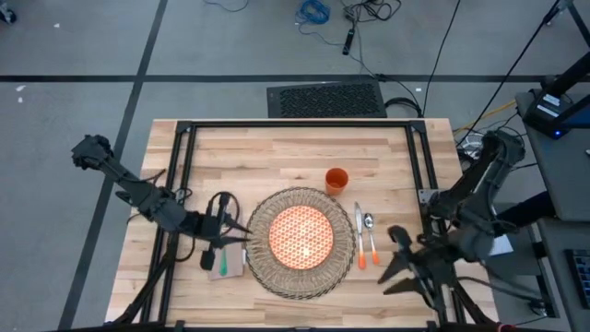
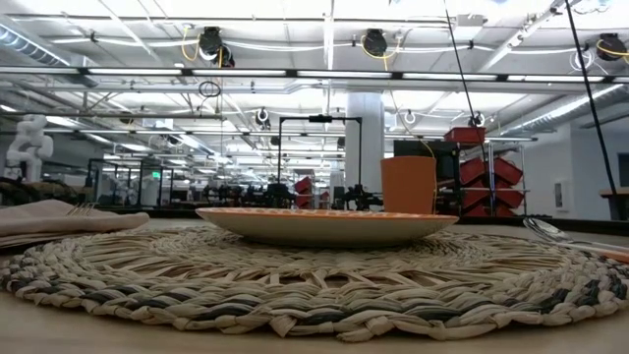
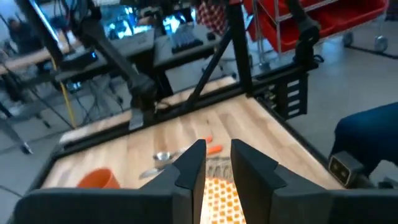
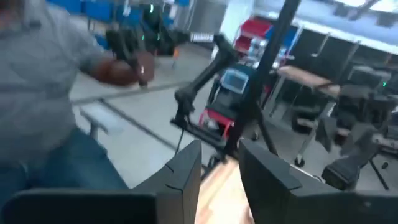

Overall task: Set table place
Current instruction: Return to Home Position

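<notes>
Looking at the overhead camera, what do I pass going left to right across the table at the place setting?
napkin → plate → knife → spoon → right gripper

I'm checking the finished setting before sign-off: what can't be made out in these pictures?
Fork and napkin: in the high view, mostly covered by the left gripper; only a bit of green handle shows.
Knife and spoon: in the low view, cut off by the right edge, so I can't tell which is which.
Cup base: in the low view, hidden behind the plate.
Right gripper hovers right of the spoon and hides nothing.
</notes>
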Motion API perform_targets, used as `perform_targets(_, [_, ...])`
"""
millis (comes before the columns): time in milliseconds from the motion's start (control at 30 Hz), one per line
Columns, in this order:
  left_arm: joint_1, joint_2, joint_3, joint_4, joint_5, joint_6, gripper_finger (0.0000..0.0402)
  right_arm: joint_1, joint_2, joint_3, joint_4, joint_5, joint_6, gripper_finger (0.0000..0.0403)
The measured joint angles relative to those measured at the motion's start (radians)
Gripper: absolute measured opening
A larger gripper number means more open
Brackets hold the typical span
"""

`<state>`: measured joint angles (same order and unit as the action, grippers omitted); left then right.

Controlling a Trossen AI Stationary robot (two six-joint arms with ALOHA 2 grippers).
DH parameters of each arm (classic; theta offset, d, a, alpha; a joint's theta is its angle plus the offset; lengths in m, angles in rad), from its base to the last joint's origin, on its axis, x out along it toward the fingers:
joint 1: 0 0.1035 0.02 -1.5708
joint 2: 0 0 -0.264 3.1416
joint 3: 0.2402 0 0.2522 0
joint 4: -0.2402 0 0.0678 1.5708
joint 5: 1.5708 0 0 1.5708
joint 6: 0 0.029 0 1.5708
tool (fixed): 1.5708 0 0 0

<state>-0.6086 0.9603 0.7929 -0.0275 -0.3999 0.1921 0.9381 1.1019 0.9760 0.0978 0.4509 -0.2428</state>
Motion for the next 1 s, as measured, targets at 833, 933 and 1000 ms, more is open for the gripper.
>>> perform_targets(833, [-0.149, -0.289, -0.66, 0.709, -0.589, -0.002, 0.0063, -0.187, -0.761, -0.811, 0.278, 0.148, 0.039, 0.0057])
perform_targets(933, [-0.106, -0.285, -0.704, 0.717, -0.635, -0.029, 0.0063, -0.198, -0.774, -0.891, 0.396, 0.177, 0.019, 0.0057])
perform_targets(1000, [-0.072, -0.284, -0.726, 0.722, -0.645, -0.056, 0.0063, -0.219, -0.773, -0.942, 0.474, 0.18, 0.006, 0.0057])
